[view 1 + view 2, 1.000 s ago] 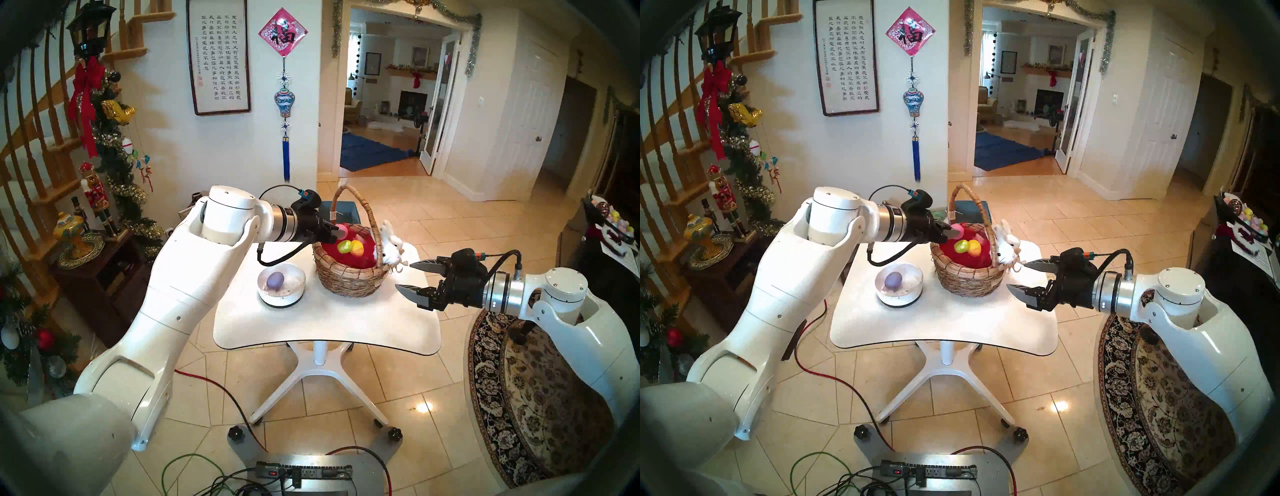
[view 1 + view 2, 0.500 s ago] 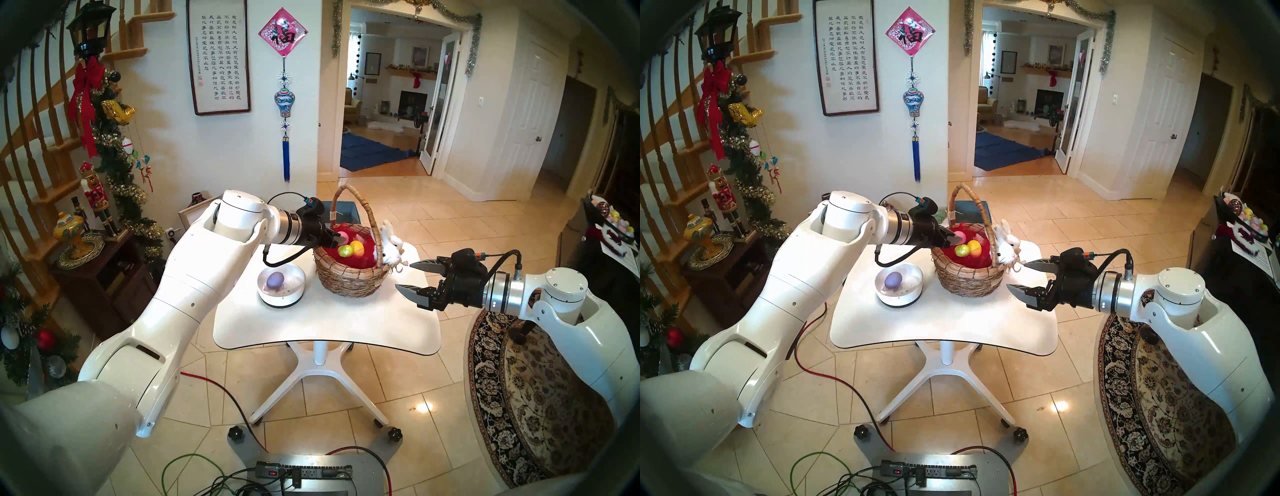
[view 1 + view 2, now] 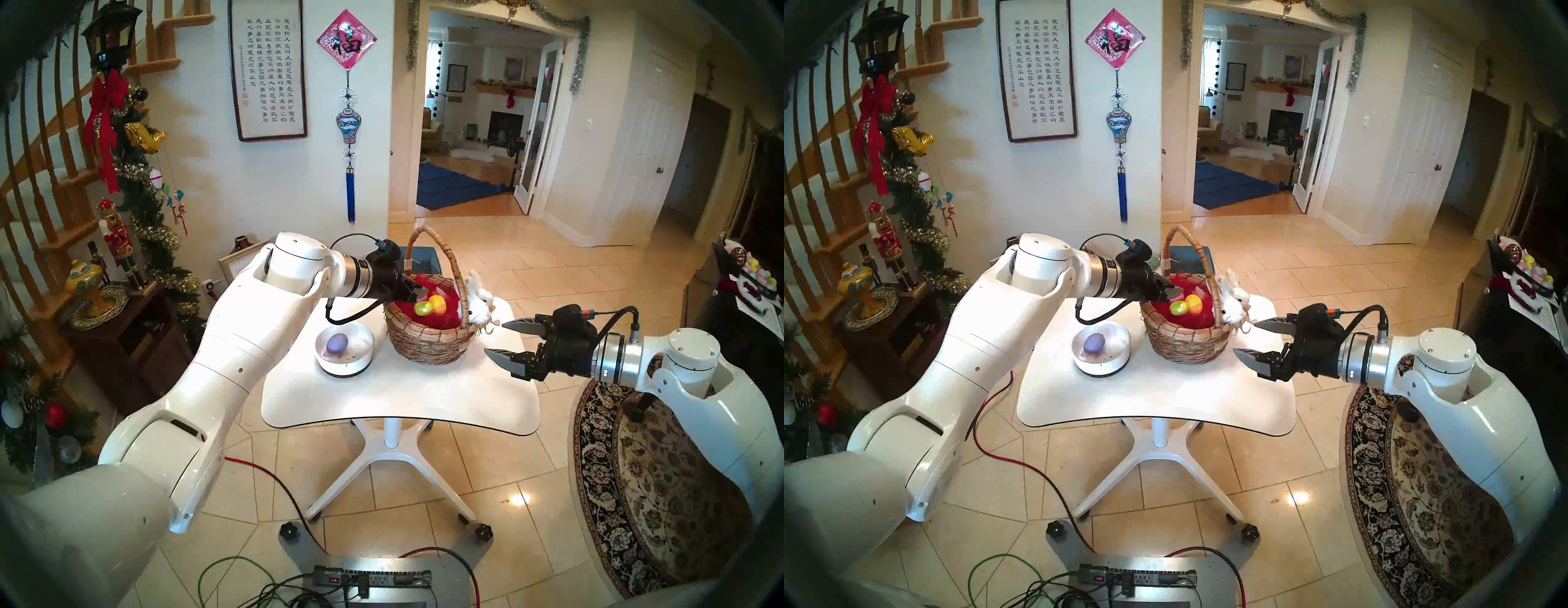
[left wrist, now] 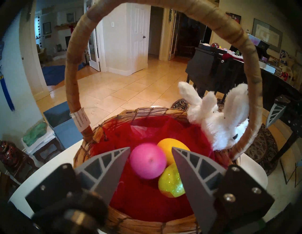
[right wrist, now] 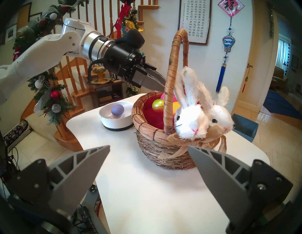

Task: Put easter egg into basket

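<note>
The wicker basket [image 3: 428,344] with red lining and white plush bunnies [image 4: 220,124] stands on the white table [image 3: 403,403]. My left gripper [image 4: 150,147] hovers open over the basket's left rim. A blurred pink egg [image 4: 147,161] sits just past its fingertips, free of both fingers [image 4: 104,173], above the lining. An orange egg [image 4: 171,145] and a glittery yellow-green egg [image 4: 170,183] lie inside. To the right of the basket my right gripper [image 3: 494,338] stands open and empty. In the head views the pink egg is hidden.
A low white bowl [image 3: 345,369] holding a purple egg [image 3: 337,343] sits left of the basket. A blue box [image 3: 424,259] stands behind the table. A wooden cabinet [image 3: 127,331] is at the left. A dark piano with a dish of pastel eggs [image 3: 751,271] is at the right.
My left arm moved the pink egg slightly rightward and down over the basket. Its jaws have now parted and the egg has left them. The right arm has not moved.
</note>
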Controlling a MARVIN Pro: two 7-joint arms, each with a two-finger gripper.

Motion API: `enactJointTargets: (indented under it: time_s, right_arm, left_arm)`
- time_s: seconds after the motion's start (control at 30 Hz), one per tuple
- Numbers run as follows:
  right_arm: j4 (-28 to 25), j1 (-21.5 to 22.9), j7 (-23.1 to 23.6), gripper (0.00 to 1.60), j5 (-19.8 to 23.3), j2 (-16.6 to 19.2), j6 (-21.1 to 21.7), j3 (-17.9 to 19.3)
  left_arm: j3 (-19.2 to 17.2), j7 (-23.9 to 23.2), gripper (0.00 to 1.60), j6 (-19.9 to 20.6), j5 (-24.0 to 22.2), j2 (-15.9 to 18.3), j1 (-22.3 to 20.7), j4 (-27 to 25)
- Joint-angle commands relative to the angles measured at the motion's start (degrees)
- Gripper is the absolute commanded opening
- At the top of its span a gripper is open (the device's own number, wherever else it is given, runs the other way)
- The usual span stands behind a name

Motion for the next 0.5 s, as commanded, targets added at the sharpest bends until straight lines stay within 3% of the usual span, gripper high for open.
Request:
enactJointTargets:
  time_s: [0.0,0.13,0.47]
  right_arm:
    - [-0.09,0.1,-0.09,1.6,0.06,0.11,-0.13,0.53]
    - [-0.09,0.1,-0.09,1.6,0.06,0.11,-0.13,0.53]
    - [-0.06,0.15,-0.08,1.6,0.06,0.11,-0.12,0.48]
  left_arm:
    - [-0.6,0.0,1.36,-0.42,-0.15,-0.26,-1.35,-0.86]
    - [-1.14,-0.15,1.36,-0.1,-0.3,0.47,-0.82,-2.06]
    - [-5.67,-3.73,1.35,2.56,-2.85,7.13,4.36,-9.37]
